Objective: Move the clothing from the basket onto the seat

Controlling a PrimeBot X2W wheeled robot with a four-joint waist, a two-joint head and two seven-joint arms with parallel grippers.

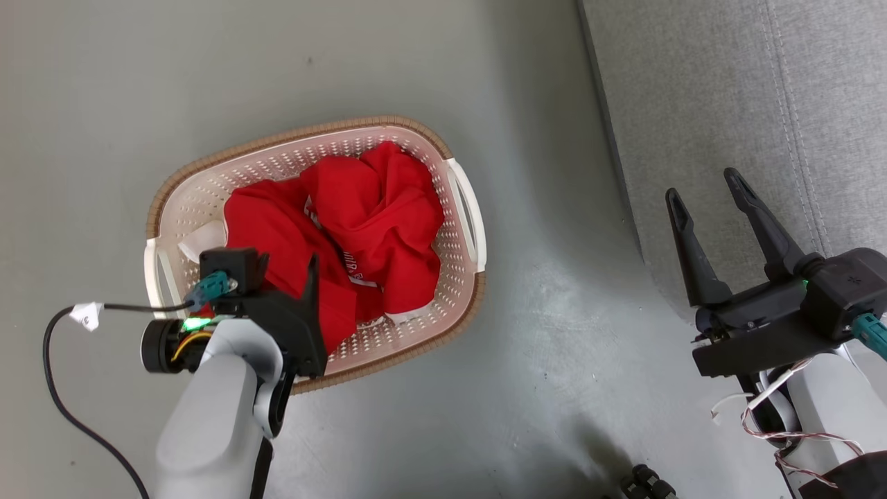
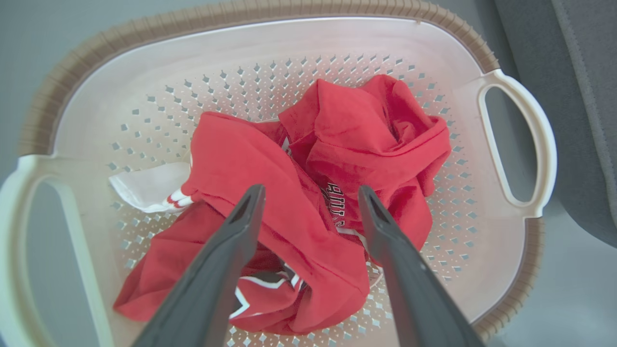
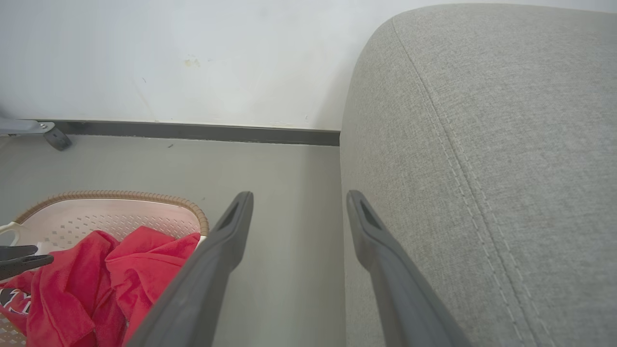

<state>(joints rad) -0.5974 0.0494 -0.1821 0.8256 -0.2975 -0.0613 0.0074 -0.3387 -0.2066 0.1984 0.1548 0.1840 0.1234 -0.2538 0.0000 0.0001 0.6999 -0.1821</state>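
While the left gripper (image 2: 311,193) is hovering over the basket (image 2: 144,82) in the left wrist view, we are noting its fingers spread wide and holding nothing. Their tips are framing a raised fold of the clothing (image 2: 241,159); whether they are touching it we cannot tell. All the red fabric is lying crumpled inside the basket, with a white trim piece poking out toward one handle.

Head view: the basket is sitting on the grey floor (image 1: 346,55), with the seat (image 1: 727,83) near it on the robot's right. The right gripper (image 1: 703,184) is hanging over the seat's edge, fingers apart, empty.

Right wrist view: we are looking along the open right fingers at the seat's stitched corner. Nothing red is lying on the cushion area showing.

Judgement: we are placing this at the first pick, grasp not yet made. The next move is calling for a descent into the fold, a closing deep enough to gather fabric, then a lift clear of the rim before carrying across.
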